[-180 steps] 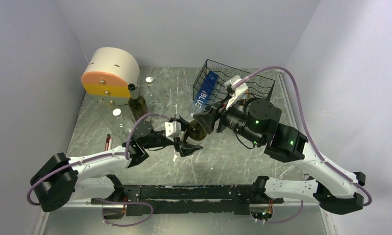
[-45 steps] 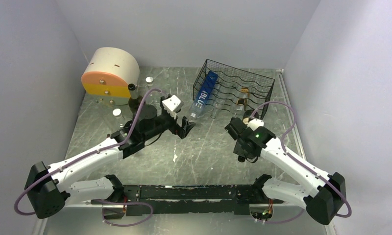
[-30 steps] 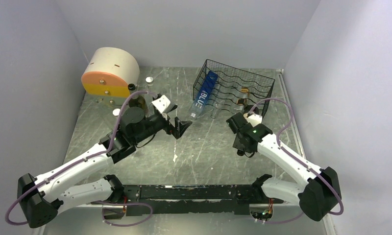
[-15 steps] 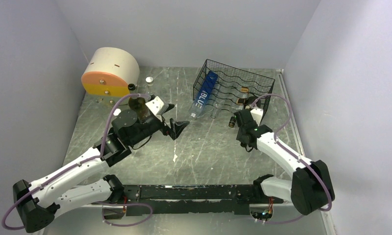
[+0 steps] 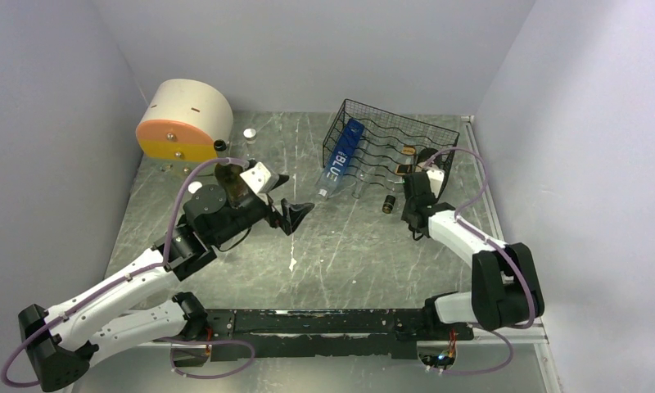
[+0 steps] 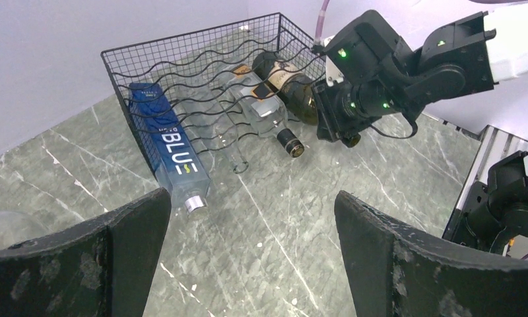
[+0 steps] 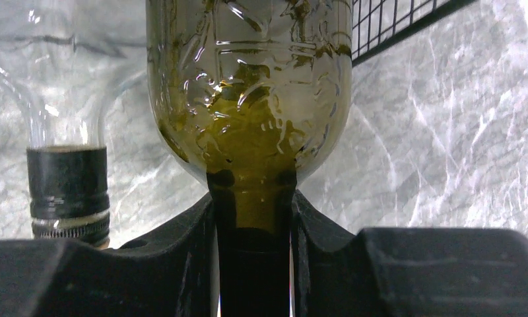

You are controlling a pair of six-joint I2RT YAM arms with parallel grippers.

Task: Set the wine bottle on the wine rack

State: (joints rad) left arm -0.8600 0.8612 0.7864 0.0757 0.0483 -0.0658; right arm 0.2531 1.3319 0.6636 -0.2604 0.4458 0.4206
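The black wire wine rack (image 5: 373, 135) stands at the back right and also shows in the left wrist view (image 6: 202, 59). An olive-green wine bottle (image 6: 293, 84) lies in its right end, neck pointing out. My right gripper (image 5: 412, 188) is shut on that neck; the right wrist view shows the bottle (image 7: 248, 86) with its neck between my fingers (image 7: 182, 264). My left gripper (image 5: 295, 214) is open and empty over the table left of the rack, and its fingers (image 6: 83, 264) stand wide apart.
A blue carton-shaped bottle (image 5: 341, 160) and a clear bottle with a black cap (image 6: 268, 119) lie in the rack. A dark bottle (image 5: 228, 176) stands behind my left wrist. A cream-and-orange round box (image 5: 181, 123) sits at the back left, with small white caps (image 5: 249, 133) nearby.
The left gripper held the bottle mid-table 6 s ago. The right gripper has since moved to the rack's right end with it, and the left arm, now empty, has drawn back leftward.
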